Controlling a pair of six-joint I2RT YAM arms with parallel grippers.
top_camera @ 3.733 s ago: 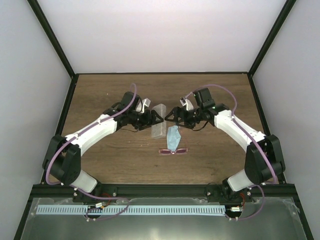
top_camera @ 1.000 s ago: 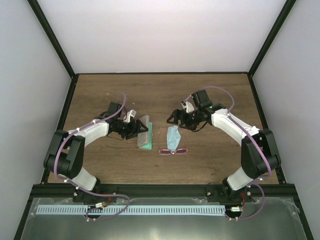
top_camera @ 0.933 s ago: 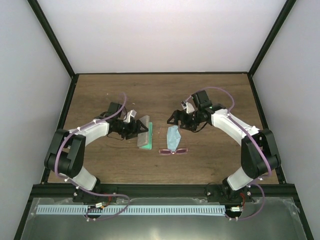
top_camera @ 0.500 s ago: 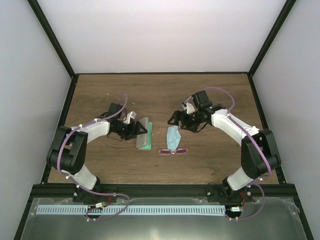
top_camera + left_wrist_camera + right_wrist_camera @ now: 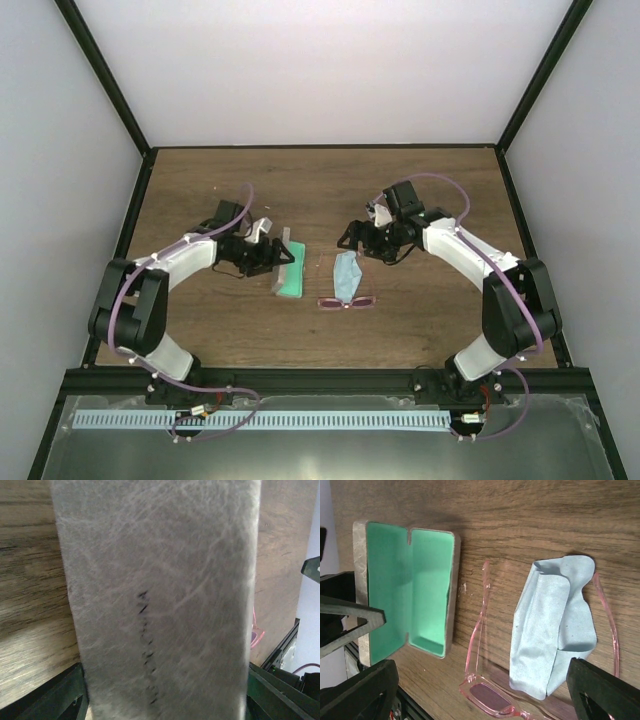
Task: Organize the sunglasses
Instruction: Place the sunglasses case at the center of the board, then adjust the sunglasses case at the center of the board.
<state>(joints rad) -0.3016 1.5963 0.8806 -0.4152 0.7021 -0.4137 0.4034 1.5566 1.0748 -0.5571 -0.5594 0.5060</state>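
Wooden surface (image 5: 420, 190): near its middle lie the sunglasses (image 5: 489, 699), a blue cloth (image 5: 552, 640) across them, beside the open case (image 5: 454, 595) being released by the left fingers (image 5: 62, 700); the right fingers (image 5: 607, 690) are spread wide above.

Dark wood-grain tabletop (image 5: 210, 185); plain white walls (image 5: 320, 70) on three sides; black frame posts (image 5: 105, 85) in corners.

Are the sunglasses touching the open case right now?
Apart. The right wrist view shows a strip of bare table running between the case wall and the nearest temple arm of the sunglasses.
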